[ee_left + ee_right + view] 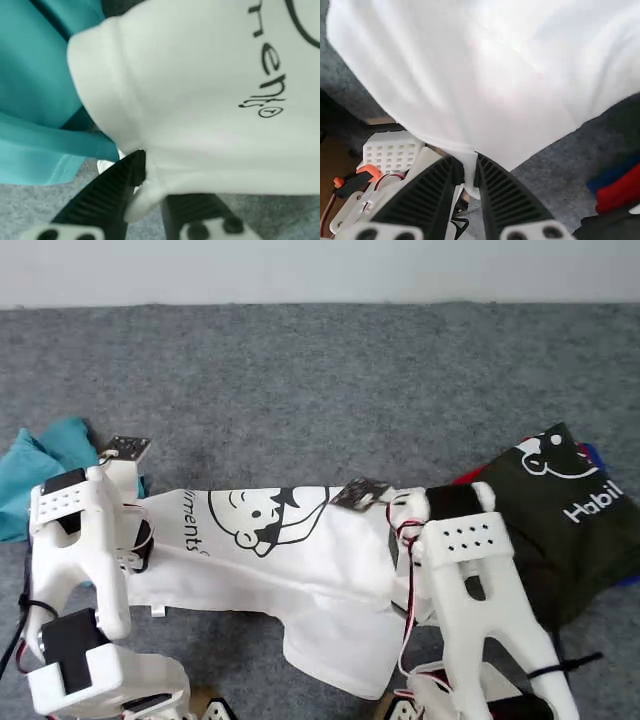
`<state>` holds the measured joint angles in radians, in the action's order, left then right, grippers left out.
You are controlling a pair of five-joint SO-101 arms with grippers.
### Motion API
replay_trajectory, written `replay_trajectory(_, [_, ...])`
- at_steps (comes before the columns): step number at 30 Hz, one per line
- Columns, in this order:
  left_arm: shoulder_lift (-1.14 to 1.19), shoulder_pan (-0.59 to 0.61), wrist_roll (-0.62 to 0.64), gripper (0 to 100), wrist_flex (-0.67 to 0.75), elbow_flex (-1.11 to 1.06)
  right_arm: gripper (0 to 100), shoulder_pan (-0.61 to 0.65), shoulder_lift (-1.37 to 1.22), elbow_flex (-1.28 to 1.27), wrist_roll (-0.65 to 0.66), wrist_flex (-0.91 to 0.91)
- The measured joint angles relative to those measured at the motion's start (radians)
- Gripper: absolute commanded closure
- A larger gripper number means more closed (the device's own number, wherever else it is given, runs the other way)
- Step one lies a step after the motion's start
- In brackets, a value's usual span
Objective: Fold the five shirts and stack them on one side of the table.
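While the white shirt (290, 570) spans the grey counter (350, 380) between both arms, its long axis runs left to right, cartoon print upward. Left fingers (110, 192) are clamped on its hemmed end beside the teal shirt (40, 465). Right fingers (432, 190) pinch the opposite edge near the black shirt (560, 530). Fabric is rumpled and already folded in half lengthwise.

You're at a robotics lab bench, table (320, 380) wrapped in grey felt, bare pale wall (320, 270) along its far edge, white plastic left arm (75, 540) and right arm (480, 580) at its near edge, exposed red wiring (405, 532), white shirt (320, 570) between them.
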<state>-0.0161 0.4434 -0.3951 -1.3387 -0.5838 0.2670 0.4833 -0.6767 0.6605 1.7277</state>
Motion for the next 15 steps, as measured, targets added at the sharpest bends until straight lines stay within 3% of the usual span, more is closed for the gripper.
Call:
replay_trajectory(5, [0.0,0.005,0.005,98,0.021,0.0,96.9,0.101,0.0,-0.015,0.003,0.0])
replay_trajectory(10, [0.0,0.005,0.005,92,0.021,0.0,75.6,0.167,0.0,-0.015,0.003,0.005])
replay_trajectory(15, [0.0,0.041,0.005,92,0.028,0.0,75.1,0.175,0.0,-0.015,-0.026,0.008])
